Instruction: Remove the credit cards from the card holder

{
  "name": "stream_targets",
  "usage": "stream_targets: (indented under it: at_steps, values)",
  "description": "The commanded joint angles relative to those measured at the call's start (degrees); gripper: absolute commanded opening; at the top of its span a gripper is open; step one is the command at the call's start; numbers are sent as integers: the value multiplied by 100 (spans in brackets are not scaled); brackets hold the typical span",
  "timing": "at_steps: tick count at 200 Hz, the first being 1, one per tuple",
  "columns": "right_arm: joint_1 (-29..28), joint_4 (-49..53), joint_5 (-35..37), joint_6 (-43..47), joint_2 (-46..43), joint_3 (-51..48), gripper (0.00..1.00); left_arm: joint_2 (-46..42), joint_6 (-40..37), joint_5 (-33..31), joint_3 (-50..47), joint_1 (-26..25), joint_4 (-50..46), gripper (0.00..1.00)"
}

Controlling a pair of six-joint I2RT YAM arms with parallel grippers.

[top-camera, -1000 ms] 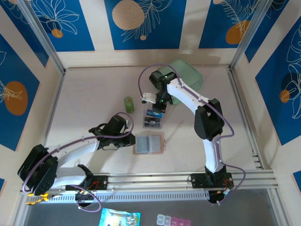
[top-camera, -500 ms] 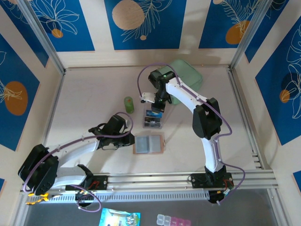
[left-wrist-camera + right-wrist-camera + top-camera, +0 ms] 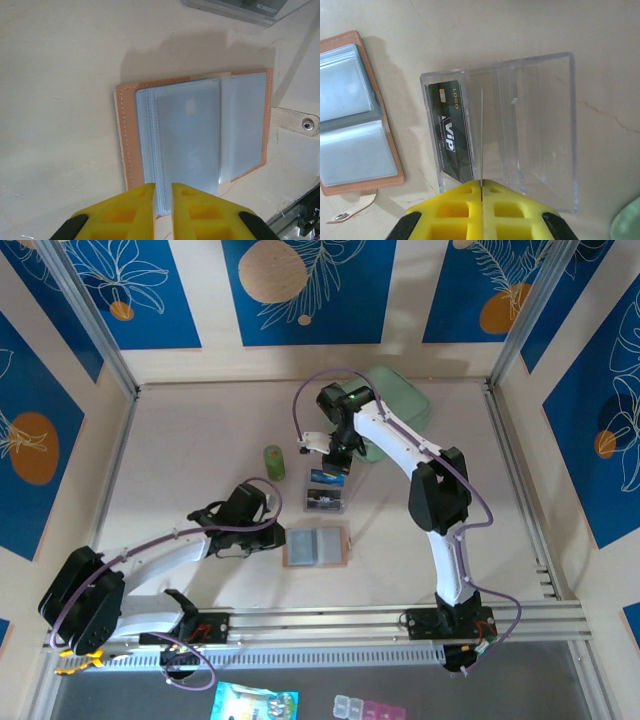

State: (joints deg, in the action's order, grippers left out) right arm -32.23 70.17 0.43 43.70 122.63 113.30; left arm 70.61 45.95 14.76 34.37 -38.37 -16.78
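The card holder [image 3: 192, 135] lies open on the pale table [image 3: 60, 60], its grey-blue plastic sleeves facing up and the tan leather edge around them. Its strap with a snap button [image 3: 295, 121] sticks out at the right of the left wrist frame. The left tool [image 3: 163, 187] is at the bottom of that frame, nearly closed, and the lower edge of the sleeves shows in the narrow gap between its yellow fingers, but it is not pinching the card holder.

In the right wrist view the right tool [image 3: 482, 184] is clenched on a credit card [image 3: 482, 130], which shows only as a thin line on its edge. This card stands over a clear plastic box [image 3: 540, 125] with slots. A dark VIP card [image 3: 451, 135] already sits in the leftmost slot.

From the top, the box lies just above the card holder in the frame. A small green cylinder [image 3: 273, 461] stands to the upper left of the box.
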Motion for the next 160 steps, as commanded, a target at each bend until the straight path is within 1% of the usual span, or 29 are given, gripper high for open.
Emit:
stream_targets:
  at_steps: [1, 54, 85, 99, 123, 144, 160]
  values:
    - [20, 162, -336, 139, 187, 71, 0, 4, -133, 94, -8, 72, -122, 15]
    - [-27, 318, -704, 234, 486, 104, 0, 8, -134, 110, 1, 84, -135, 15]
    - [-21, 322, -805, 223, 667, 79, 0, -30, -148, 97, -11, 95, -168, 15]
    - [-26, 330, -822, 185, 735, 78, 3, -44, -148, 88, -26, 101, -165, 15]
    - [27, 344, -832, 24, 765, 155, 13, -56, -138, 97, -51, 110, -158, 15]
    - [79, 334, -836, -126, 600, 202, 20, -70, -144, 89, -71, 119, -158, 15]
    - [103, 227, -730, -274, 356, 149, 23, -60, -144, 86, -79, 120, -142, 15]
